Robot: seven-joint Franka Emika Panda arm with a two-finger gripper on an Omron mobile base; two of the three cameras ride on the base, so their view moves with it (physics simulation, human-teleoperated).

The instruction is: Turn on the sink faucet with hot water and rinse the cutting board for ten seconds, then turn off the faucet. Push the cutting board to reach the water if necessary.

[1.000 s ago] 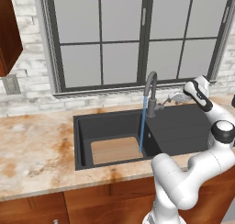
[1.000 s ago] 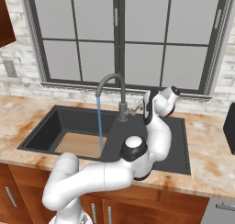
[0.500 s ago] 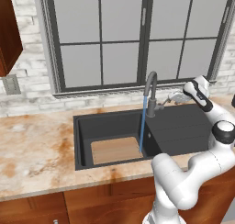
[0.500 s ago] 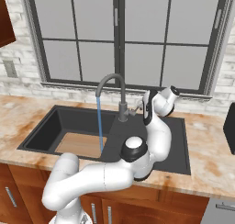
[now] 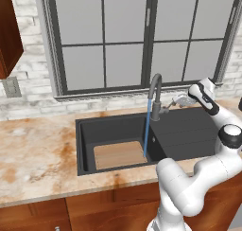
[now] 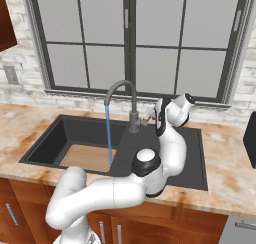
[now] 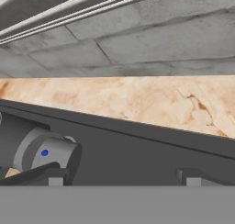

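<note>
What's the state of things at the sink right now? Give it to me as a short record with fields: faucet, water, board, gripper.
faucet: the sink faucet is running, spout arched over the basin of the sink
water: the water falls in a thin blue stream straight down from the spout
board: the cutting board lies flat on the basin floor; the stream lands at its right edge
gripper: the gripper is at the faucet's side lever, fingers open with nothing between them; the handle is by the left finger
</note>
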